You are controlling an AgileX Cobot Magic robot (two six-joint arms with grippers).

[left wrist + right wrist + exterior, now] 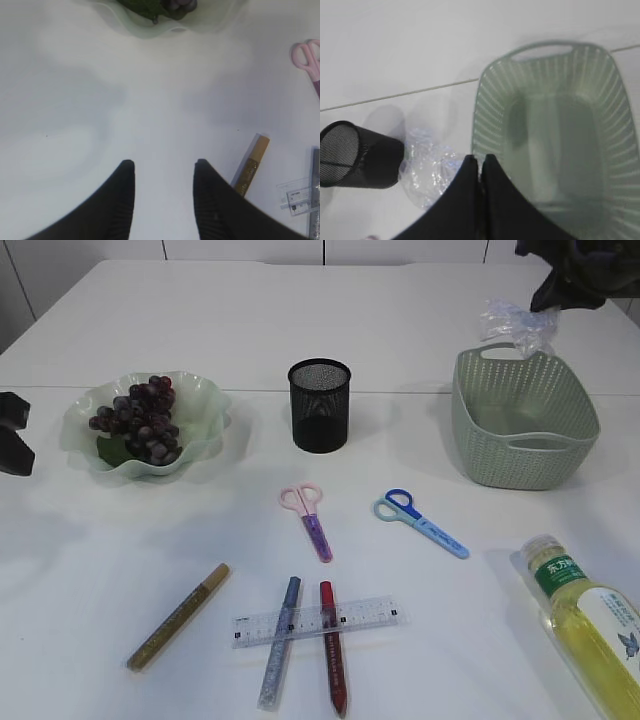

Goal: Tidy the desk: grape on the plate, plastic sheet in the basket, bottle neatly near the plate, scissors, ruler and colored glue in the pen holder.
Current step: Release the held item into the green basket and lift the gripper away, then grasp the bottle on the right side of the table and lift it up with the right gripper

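Left pincer [164, 172]: jaws partly apart, empty, high over bare desk [300, 320]; if lowered, could nudge the gold glue [178, 616] at its 3 o'clock.
Grapes [140, 418]: on plate [205, 400].
Holder [320, 405]: light, may tip when tools go in.
Ruler [316, 621]: across two glue sticks; lifting may scatter them.
Right pincer [481, 162]: clamped on sheet [515, 325], hanging at basket's [525, 430] 12 o'clock; released there, it may miss.
Bottle [585, 625]: lying down, may roll.

Two scissors [310, 515]; three glue sticks [179, 616]; one ruler [365, 619]; one bottle [588, 623]; one basket [560, 455]; one plate [205, 405].
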